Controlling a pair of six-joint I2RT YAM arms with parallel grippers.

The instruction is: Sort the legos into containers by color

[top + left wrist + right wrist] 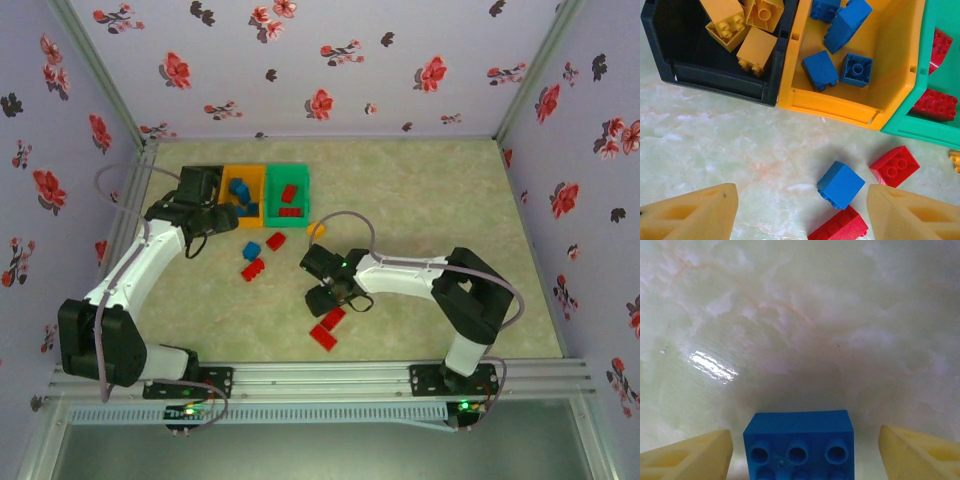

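Three containers stand side by side at the back left: a black bin (200, 182) (715, 80) holding yellow legos, an orange-yellow bin (243, 192) (890, 95) holding blue ones, and a green bin (288, 195) (920, 127) holding red ones. My left gripper (212, 216) (801, 192) hovers open in front of the bins. A loose blue lego (841, 184) (251, 250) lies on the table below it, nearer its right finger. My right gripper (322, 283) (805, 440) is low at mid-table and open. A blue lego (798, 445) sits between its fingers with a gap on each side.
Loose red legos lie near the left gripper (895, 165) (838, 227) (253, 269) and near the front rail (333, 318) (323, 336). A yellow lego (316, 230) lies right of the green bin. Flowered walls enclose the table on three sides.
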